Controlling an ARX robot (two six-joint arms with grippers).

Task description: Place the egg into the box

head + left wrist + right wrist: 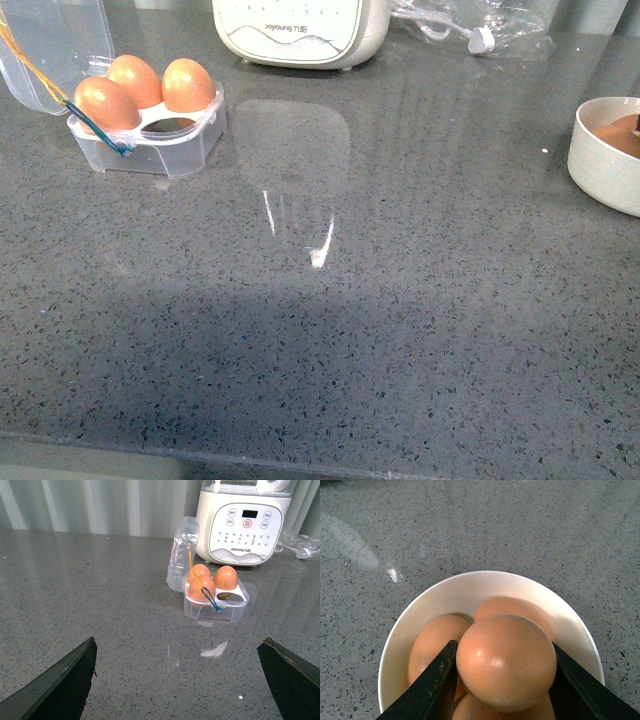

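Observation:
The clear plastic box [150,140] stands at the far left of the counter with its lid [45,45] swung open; three brown eggs fill three slots and the front right slot [175,125] is empty. The left wrist view shows the same box [216,600] ahead of my open left gripper [177,680], well apart from it. My right gripper [502,672] is shut on a brown egg [506,660], held just above the white bowl [440,597] that holds more eggs. Neither arm shows in the front view.
A white kitchen appliance [300,30] stands at the back centre, with crumpled clear plastic [480,30] to its right. The white bowl [600,165] sits at the right edge of the counter. Grey speckled countertop lies between bowl and box.

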